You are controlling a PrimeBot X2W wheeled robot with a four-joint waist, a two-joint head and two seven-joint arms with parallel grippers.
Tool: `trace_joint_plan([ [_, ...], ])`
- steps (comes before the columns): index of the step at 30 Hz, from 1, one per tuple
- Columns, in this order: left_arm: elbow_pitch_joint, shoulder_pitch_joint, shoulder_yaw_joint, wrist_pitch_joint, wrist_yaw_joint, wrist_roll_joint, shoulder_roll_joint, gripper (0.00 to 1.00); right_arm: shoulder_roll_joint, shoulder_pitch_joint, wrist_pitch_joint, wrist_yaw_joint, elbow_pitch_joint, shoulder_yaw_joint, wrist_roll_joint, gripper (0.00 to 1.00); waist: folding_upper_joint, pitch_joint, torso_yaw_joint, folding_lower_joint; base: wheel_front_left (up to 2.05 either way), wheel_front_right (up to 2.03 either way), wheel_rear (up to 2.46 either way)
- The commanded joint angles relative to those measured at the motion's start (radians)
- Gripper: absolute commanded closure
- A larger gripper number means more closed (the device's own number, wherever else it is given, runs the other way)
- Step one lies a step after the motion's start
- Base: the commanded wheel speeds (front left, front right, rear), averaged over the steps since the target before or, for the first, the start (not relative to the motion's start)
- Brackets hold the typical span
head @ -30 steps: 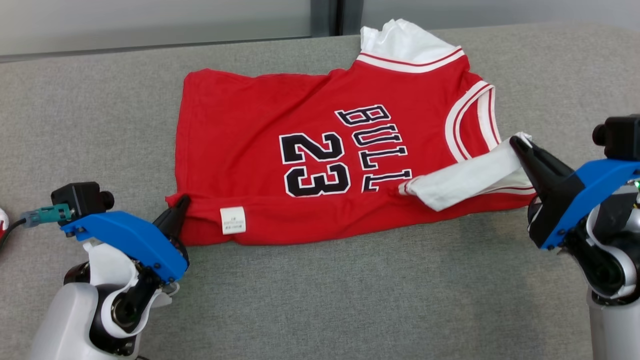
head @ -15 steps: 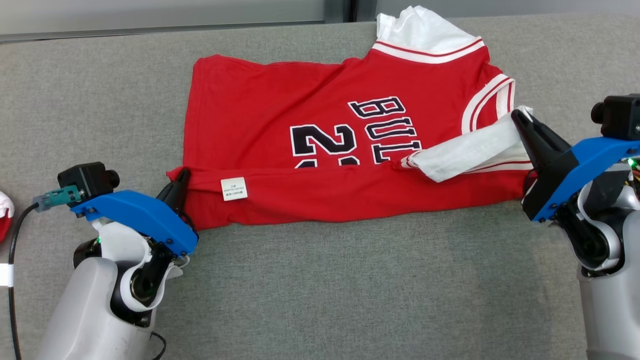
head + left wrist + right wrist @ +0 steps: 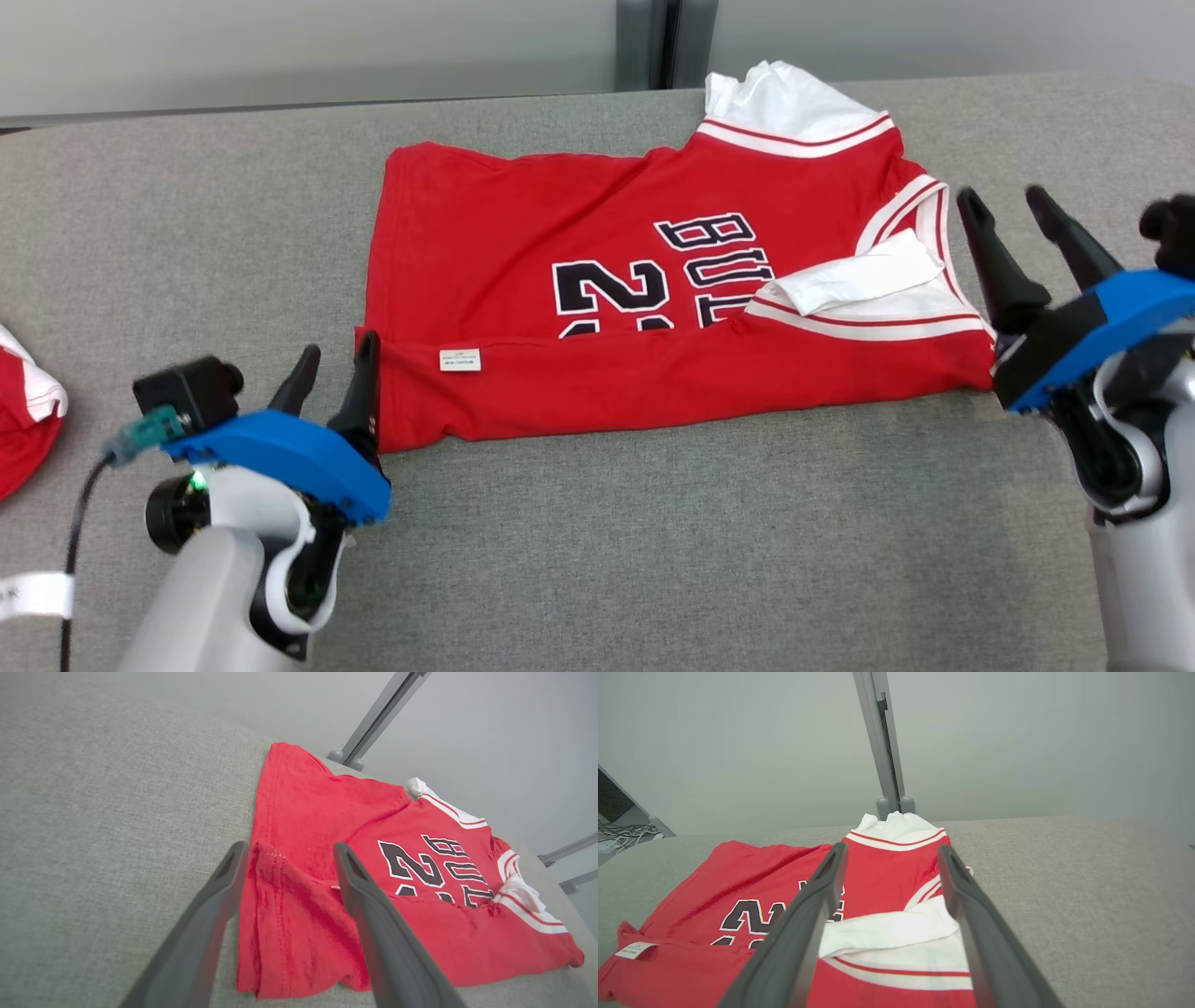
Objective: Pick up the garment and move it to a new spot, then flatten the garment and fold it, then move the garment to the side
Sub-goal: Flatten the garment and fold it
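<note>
Grey cloth surface [image 3: 653, 560] | red jersey [image 3: 504, 224] centre | another garment [image 3: 26, 425] left edge

You have the garment [image 3: 607, 308] lying across the middle of the bench [image 3: 653, 560], its near strip folded up over the rest. The left gripper [image 3: 338, 353] sits at the garment's near left corner, and its fingers [image 3: 362, 392] stand on either side of that corner. The right gripper [image 3: 1004, 196] stands just beside the garment's right end. A sleeve [image 3: 859, 280] lies folded over the garment's right part. Behind the bench's far edge a post [image 3: 644, 42] rises. A second garment [image 3: 23, 420] lies at the bench's far left, well apart.
</note>
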Motion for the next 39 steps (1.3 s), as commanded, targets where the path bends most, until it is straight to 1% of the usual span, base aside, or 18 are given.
trace_joint_plan([
  [1,-0.005,0.028,-0.014,-0.027,0.007,0.024,0.008,0.00,-0.006,0.040,0.010,0.000,0.005,-0.019,0.003,0.00,0.0000,-0.010,-0.003,-0.0001,0.00,0.00,0.00],
  [6,-0.007,0.100,-0.056,-0.062,0.027,0.080,0.008,0.00,0.024,0.122,0.045,0.000,0.008,-0.094,-0.031,0.00,0.0000,-0.024,-0.002,-0.0001,0.00,0.00,0.00],
  [10,0.027,0.105,-0.092,-0.077,0.056,0.134,0.013,0.00,0.058,0.162,0.035,0.000,0.040,-0.146,-0.068,0.00,0.0000,-0.019,-0.001,-0.0001,0.00,0.00,0.00],
  [13,0.068,0.078,-0.107,-0.090,0.076,0.166,0.012,0.00,0.081,0.159,0.012,0.000,0.087,-0.171,-0.101,0.00,0.0000,-0.009,-0.003,-0.0001,0.00,0.00,0.00],
  [18,0.143,0.049,-0.099,-0.107,0.094,0.162,-0.013,0.00,0.112,0.110,-0.032,0.000,0.186,-0.191,-0.147,0.00,0.0000,0.012,-0.005,-0.0001,0.00,0.00,0.00],
  [22,0.204,0.030,-0.103,-0.111,0.098,0.163,-0.023,0.00,0.123,0.064,-0.050,0.000,0.282,-0.233,-0.193,0.00,0.0000,0.027,-0.005,-0.0001,0.00,0.00,0.00],
  [26,0.256,0.015,-0.115,-0.089,0.086,0.154,-0.036,0.00,0.128,0.020,-0.039,0.000,0.379,-0.272,-0.239,0.00,0.0000,0.040,0.004,-0.0001,0.00,0.00,0.00],
  [29,0.287,0.008,-0.128,-0.064,0.071,0.146,-0.045,0.00,0.130,0.000,-0.016,0.000,0.430,-0.265,-0.239,0.00,0.0000,0.044,0.011,-0.0001,0.00,0.00,0.00],
  [30,0.297,0.009,-0.136,-0.048,0.063,0.143,-0.047,0.16,0.131,-0.001,-0.009,0.000,0.446,-0.256,-0.233,0.27,0.0000,0.045,0.013,-0.0001,0.00,0.00,0.00],
  [31,0.307,0.010,-0.143,-0.031,0.055,0.136,-0.050,0.74,0.132,-0.002,-0.003,0.000,0.456,-0.247,-0.227,0.63,0.0000,0.045,0.014,-0.0001,0.00,0.00,0.00],
  [32,0.314,0.013,-0.148,-0.013,0.047,0.128,-0.055,1.00,0.133,-0.001,0.000,0.000,0.462,-0.239,-0.223,0.93,0.0000,0.044,0.015,-0.0001,0.00,0.00,0.00],
  [33,0.319,0.016,-0.151,0.000,0.039,0.119,-0.059,1.00,0.134,0.002,0.001,0.000,0.465,-0.233,-0.222,1.00,0.0000,0.042,0.016,-0.0001,0.00,0.00,0.00],
  [36,0.316,0.019,-0.136,-0.001,0.034,0.101,-0.055,1.00,0.131,0.021,-0.014,0.000,0.445,-0.226,-0.200,1.00,0.0000,0.030,0.019,-0.0001,0.00,0.00,0.00],
  [39,0.295,0.027,-0.119,-0.008,0.032,0.087,-0.045,1.00,0.130,0.057,-0.018,0.000,0.392,-0.212,-0.163,1.00,0.0000,0.012,0.021,-0.0001,0.00,0.00,0.00],
])
